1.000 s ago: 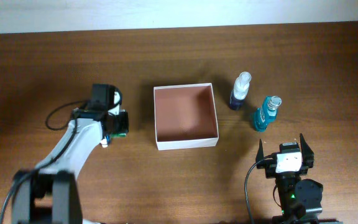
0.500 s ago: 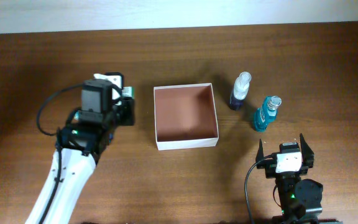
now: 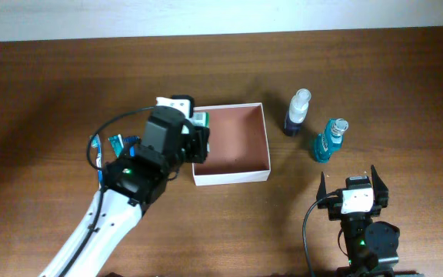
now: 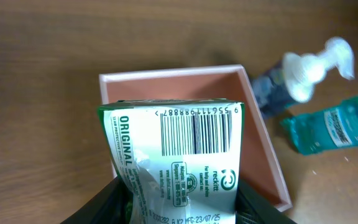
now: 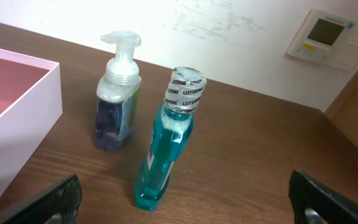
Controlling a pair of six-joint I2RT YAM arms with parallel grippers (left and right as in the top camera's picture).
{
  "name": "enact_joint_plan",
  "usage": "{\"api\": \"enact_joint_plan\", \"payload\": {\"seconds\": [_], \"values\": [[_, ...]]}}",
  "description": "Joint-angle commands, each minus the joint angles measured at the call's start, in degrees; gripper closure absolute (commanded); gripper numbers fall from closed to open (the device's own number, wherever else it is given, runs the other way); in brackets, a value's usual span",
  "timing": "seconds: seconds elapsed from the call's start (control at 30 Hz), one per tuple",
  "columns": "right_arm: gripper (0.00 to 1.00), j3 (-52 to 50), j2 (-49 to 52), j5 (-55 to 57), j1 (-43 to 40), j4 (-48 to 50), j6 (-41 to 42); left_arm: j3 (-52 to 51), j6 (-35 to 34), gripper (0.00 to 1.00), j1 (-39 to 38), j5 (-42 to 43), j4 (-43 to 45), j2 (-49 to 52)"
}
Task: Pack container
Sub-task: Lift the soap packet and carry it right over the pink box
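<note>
The container (image 3: 233,177) is a square shallow box with white walls and a reddish-brown inside, at mid-table. My left gripper (image 3: 194,135) hangs over its left wall, shut on a green and white packet (image 3: 200,119). In the left wrist view the packet (image 4: 179,143) with its barcode fills the gap between the jaws of the left gripper (image 4: 176,208), and the container (image 4: 166,76) lies beyond it. My right gripper (image 3: 350,178) stands open near the front edge. Nothing sits between the jaws of the right gripper (image 5: 185,205).
A dark blue pump bottle (image 3: 297,113) (image 5: 118,106) and a teal mouthwash bottle (image 3: 328,141) (image 5: 169,149) stand right of the container, whose wall (image 5: 17,124) shows at left in the right wrist view. Small blue items (image 3: 116,143) lie left of my left arm.
My left arm has swung rightward with the packet, from the table left of the container to over its left wall. The right arm has stayed still.
</note>
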Motion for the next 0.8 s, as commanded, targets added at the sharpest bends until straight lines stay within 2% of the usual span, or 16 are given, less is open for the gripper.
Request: {"api": "enact_joint_plan", "payload": {"seconds": [0.0,0.13,0.4,0.63,0.77], "values": [[0.02,-0.5,-0.6,1.1,-0.1,0.1,0.1,3.6,-1.4,0.79,-2.4,-1.1,-0.1,2.2],[0.02,-0.5,-0.6,1.1,-0.1,0.1,0.1,9.8,-1.4,0.82,-4.6,-5.5,-6.0,6.3],[0.02,-0.5,-0.6,1.1,-0.1,0.1,0.0,29.2,-1.4,0.82,-6.7,-14.7,-24.1,20.3],[0.01,-0.5,-0.6,1.1,-0.1,0.1,0.1,31.4,-1.5,0.82,-6.7,-14.1,-23.1,28.4],[0.02,-0.5,-0.6,1.1,-0.1,0.1,0.1,31.4,-5.8,0.82,-6.7,-14.2,-22.8,30.4]]}}
